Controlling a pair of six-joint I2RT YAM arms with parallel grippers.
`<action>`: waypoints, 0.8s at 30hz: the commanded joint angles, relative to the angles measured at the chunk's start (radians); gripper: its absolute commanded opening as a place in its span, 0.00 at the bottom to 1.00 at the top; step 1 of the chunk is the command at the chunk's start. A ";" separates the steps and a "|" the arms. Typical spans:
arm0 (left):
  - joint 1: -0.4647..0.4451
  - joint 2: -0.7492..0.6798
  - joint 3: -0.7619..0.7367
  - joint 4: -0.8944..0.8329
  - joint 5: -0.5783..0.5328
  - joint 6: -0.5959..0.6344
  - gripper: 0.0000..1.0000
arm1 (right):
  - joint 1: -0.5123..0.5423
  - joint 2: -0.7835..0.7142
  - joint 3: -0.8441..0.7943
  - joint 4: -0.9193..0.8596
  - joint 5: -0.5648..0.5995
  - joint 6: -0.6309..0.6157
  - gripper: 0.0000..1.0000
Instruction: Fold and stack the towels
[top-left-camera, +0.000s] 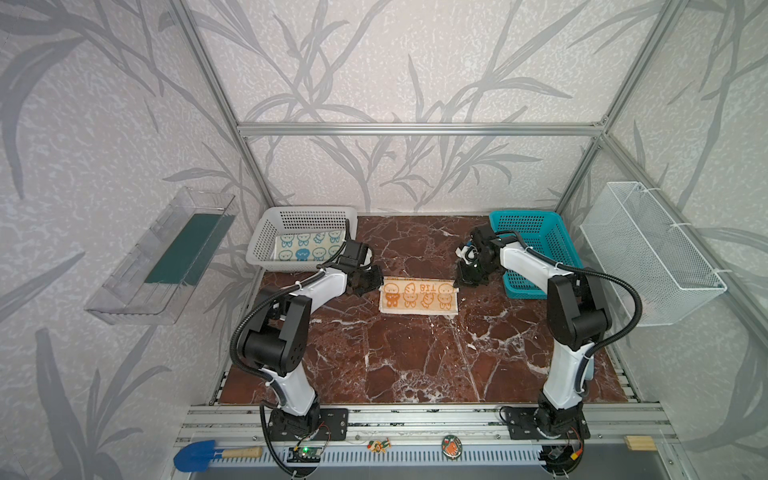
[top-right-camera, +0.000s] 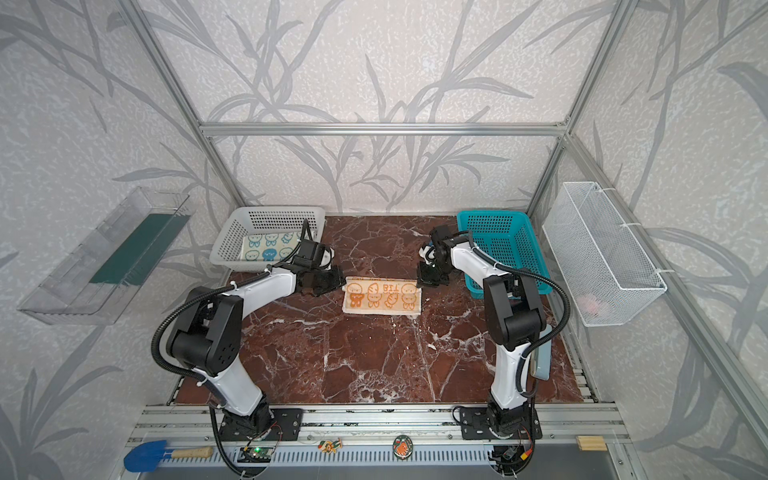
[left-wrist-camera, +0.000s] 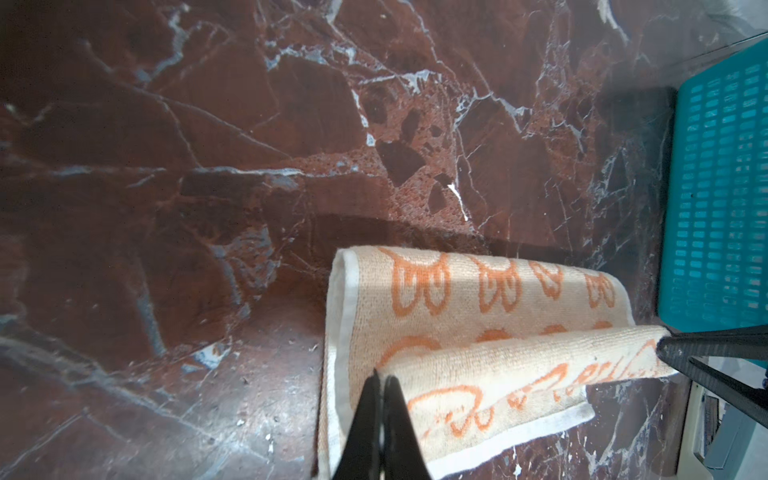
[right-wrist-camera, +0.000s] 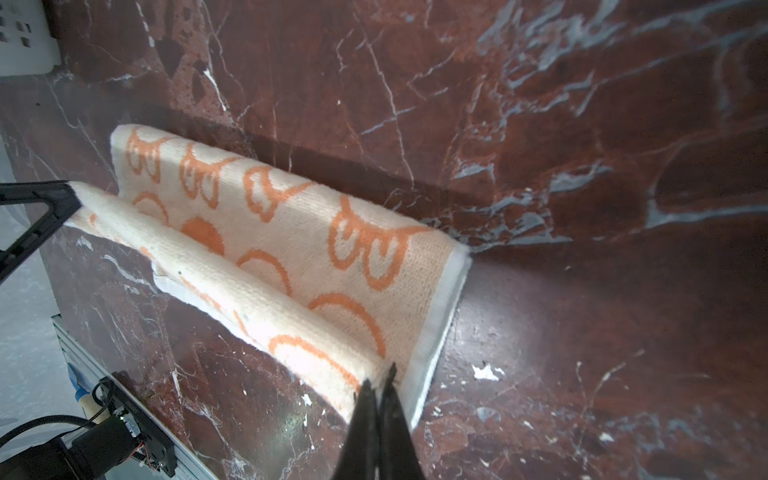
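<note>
At the rear left, the white basket (top-left-camera: 307, 211) already holds the cream-and-blue bunny towel (top-left-camera: 305, 246), lying flat; that one looks done. The left fingers (left-wrist-camera: 380, 419) are pressed together on one end of the cream towel with orange bunnies (top-left-camera: 417, 297), which lies mid-tabletop. The right fingers (right-wrist-camera: 376, 415) pinch the opposite end the same way. Between them a raised edge runs taut above the lower layer, whose white hem rests on the tabletop (top-left-camera: 415, 361), so this fold seems half made. No third towel shows. The teal basket (top-left-camera: 521, 215) at the rear right looks empty. Bare tabletop lies open in front of the towel, while both baskets crowd the wrists behind.
</note>
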 joint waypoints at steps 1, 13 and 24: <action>0.003 -0.058 -0.020 -0.022 -0.012 -0.007 0.00 | -0.006 -0.045 -0.027 -0.042 0.012 -0.014 0.00; -0.002 -0.101 -0.095 0.001 0.005 -0.025 0.00 | -0.002 -0.105 -0.124 -0.022 0.016 -0.015 0.00; -0.007 -0.070 -0.153 0.058 0.010 -0.043 0.00 | 0.040 -0.087 -0.242 0.055 0.026 0.012 0.00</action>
